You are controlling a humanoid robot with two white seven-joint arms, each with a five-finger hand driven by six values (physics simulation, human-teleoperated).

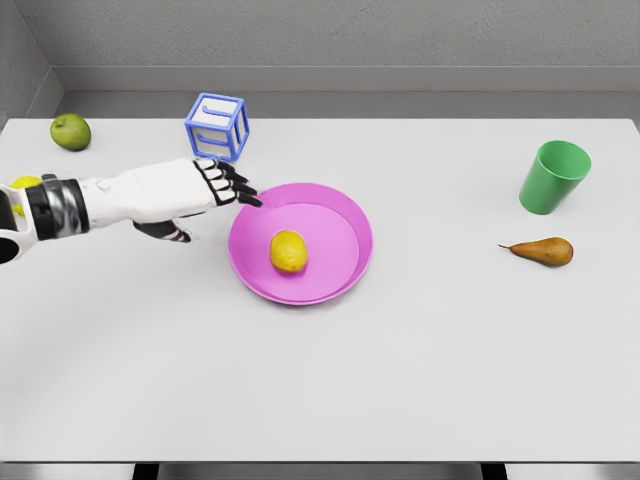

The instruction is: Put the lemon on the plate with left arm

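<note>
Your head camera looks down on a broad, matte white counter (320, 380) with a plain grey wall behind it. Next in size is your left arm, smooth white shell with a dark banded wrist, reaching in from the left edge; its robot hand (215, 190) has black-jointed fingers (240, 190) stretched out flat and holding nothing, the tips just at the left rim of the plate. The plate (340, 235) is a shallow, round, glossy magenta dish near the counter's centre, and the lemon (288, 251), an oval yellow fruit with a faintly dimpled skin, lies inside it, left of the middle and clear of the fingers. Well to the right, a smooth green cup (553, 177) with a flared mouth stands tilted. Behind the hand sits a blue-edged letter block (217, 126), a cube with pale faces, turned on a corner. Near the cup, a brown pear (545, 250) lies on its side, stem pointing left. A round green apple (70, 131) rests at the far left corner. A small yellow shape (22, 184) shows behind the forearm, mostly hidden, so you cannot tell what it is.
</note>
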